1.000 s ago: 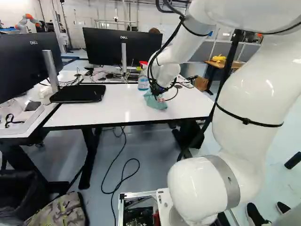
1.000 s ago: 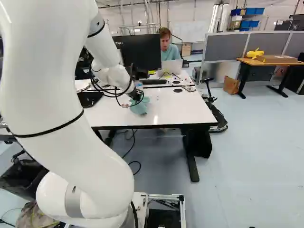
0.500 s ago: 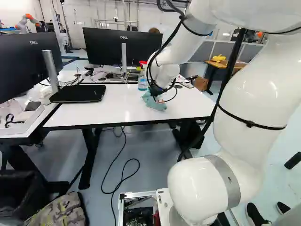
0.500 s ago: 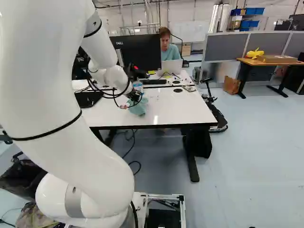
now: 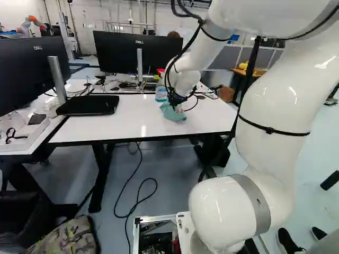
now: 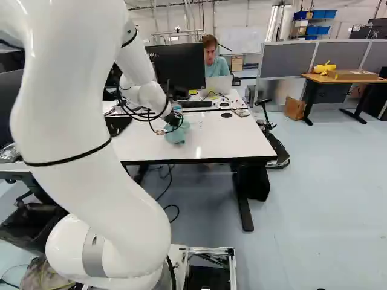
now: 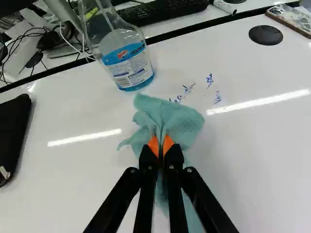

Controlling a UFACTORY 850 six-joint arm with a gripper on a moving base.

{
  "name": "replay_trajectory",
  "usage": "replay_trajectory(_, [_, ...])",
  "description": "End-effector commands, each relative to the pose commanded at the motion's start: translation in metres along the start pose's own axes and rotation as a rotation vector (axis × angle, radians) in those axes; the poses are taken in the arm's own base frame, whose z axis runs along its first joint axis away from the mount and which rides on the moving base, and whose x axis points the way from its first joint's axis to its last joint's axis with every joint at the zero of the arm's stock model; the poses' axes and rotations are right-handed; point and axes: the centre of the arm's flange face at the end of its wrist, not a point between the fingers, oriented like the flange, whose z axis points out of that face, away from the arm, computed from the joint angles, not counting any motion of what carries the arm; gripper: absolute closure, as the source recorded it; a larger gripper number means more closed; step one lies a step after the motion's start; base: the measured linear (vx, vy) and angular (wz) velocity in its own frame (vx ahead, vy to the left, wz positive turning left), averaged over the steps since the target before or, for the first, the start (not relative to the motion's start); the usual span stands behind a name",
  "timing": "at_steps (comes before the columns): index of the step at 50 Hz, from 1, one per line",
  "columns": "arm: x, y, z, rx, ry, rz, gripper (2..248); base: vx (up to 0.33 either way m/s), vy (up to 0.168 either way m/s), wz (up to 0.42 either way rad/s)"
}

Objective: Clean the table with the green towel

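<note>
My gripper (image 5: pixel 176 101) is low over the white table (image 5: pixel 122 127), at the towel, in the left base view. In the wrist view the gripper (image 7: pixel 161 145) is shut on the green towel (image 7: pixel 177 119), its orange pads pinching the bunched cloth. The towel lies spread on the table ahead of the fingers and trails back beneath them. Blue handwriting marks (image 7: pixel 182 93) show on the tabletop just past the towel.
A spray bottle (image 7: pixel 127 60) with a blue label stands close ahead of the towel. Beyond are a keyboard (image 7: pixel 163 10), a round black cap (image 7: pixel 266 35) and a monitor (image 5: pixel 136 52). A black laptop-like item (image 5: pixel 88 105) lies at the table's left. Another robot (image 5: pixel 32 24) stands far back.
The arm's upper links have swung a little to the left in the left base view. The gripper and the held towel have shifted only slightly on the table. The base has not moved.
</note>
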Motion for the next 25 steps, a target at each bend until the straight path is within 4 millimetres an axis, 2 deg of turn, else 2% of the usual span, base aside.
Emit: replay_trajectory(25, [0.035,0.0,0.035,-0.008,0.022,0.014,219,0.0,0.0,0.0])
